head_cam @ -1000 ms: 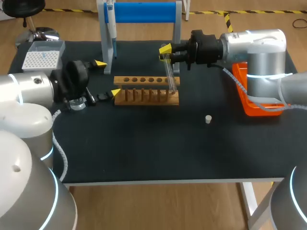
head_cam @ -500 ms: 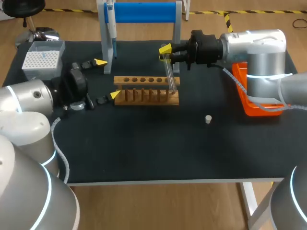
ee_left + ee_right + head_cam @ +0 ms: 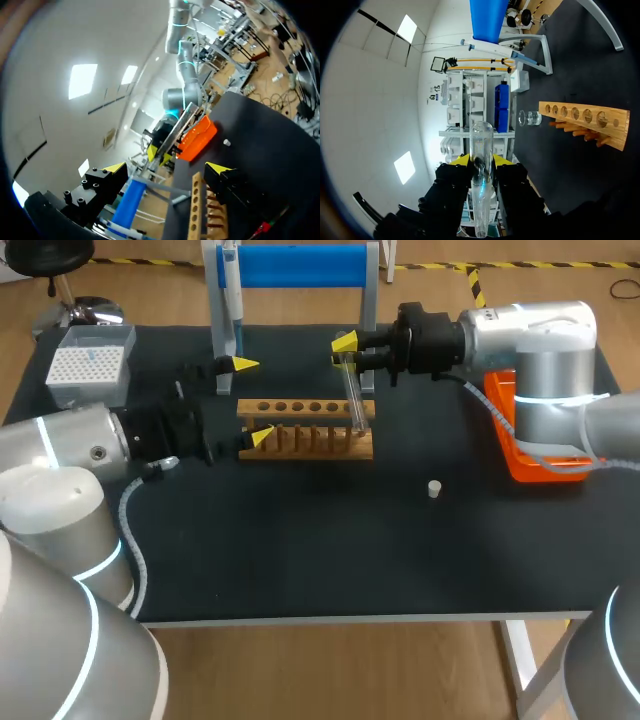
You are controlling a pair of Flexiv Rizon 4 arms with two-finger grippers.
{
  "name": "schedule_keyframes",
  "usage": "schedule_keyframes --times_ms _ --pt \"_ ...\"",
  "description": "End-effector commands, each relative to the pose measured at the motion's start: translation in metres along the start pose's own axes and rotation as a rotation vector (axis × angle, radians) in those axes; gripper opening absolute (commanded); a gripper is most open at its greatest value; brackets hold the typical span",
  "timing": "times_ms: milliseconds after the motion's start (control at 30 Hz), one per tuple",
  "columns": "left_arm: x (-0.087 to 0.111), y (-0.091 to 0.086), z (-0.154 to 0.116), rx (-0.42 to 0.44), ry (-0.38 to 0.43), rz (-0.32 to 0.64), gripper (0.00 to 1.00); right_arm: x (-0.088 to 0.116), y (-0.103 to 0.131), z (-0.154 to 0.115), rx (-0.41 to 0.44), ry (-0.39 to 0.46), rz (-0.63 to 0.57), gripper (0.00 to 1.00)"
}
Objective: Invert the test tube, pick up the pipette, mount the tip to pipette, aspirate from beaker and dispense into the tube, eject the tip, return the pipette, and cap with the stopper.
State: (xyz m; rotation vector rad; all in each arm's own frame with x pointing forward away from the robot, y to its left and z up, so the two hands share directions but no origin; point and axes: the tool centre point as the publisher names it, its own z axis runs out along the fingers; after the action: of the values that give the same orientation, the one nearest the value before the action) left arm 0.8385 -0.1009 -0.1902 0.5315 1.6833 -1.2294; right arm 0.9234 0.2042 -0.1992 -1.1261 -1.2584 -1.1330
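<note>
Head camera: fixed, high and behind the robot, tilted down; takes in the whole table (image 3: 300,560) from some way off.

Left wrist camera: low over the table, tipped sideways, facing along the left gripper (image 3: 167,169) across the wooden rack (image 3: 196,215) toward the right arm (image 3: 179,97) and orange bin (image 3: 197,137).

Right wrist camera: faces the opposite way along the right gripper (image 3: 481,159), test tube (image 3: 482,145) very near the lens, rack beyond it.

All three views share the rack and the blue stand (image 3: 127,210); head and left wrist views also share the stopper (image 3: 227,143).
</note>
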Motion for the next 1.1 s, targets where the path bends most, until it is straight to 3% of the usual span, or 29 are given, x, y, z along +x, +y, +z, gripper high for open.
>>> schedule_keyframes --times_ms 33,333,667,1100 --pt "-0.003 0.003 0.011 0.193 0.012 0.279 1.0 0.001 0.0 -0.001 0.001 -0.004 0.0 0.0" --pt "-0.004 0.003 0.036 0.188 0.008 0.445 1.0 0.001 0.0 -0.001 0.001 -0.004 0.0 0.0" --pt "-0.001 -0.005 0.062 0.258 -0.002 0.523 1.0 0.001 0.0 -0.001 0.001 -0.004 0.0 0.0" --pt "0.013 -0.039 0.082 0.347 0.032 0.564 1.0 0.001 0.0 -0.001 0.001 -0.004 0.0 0.0"
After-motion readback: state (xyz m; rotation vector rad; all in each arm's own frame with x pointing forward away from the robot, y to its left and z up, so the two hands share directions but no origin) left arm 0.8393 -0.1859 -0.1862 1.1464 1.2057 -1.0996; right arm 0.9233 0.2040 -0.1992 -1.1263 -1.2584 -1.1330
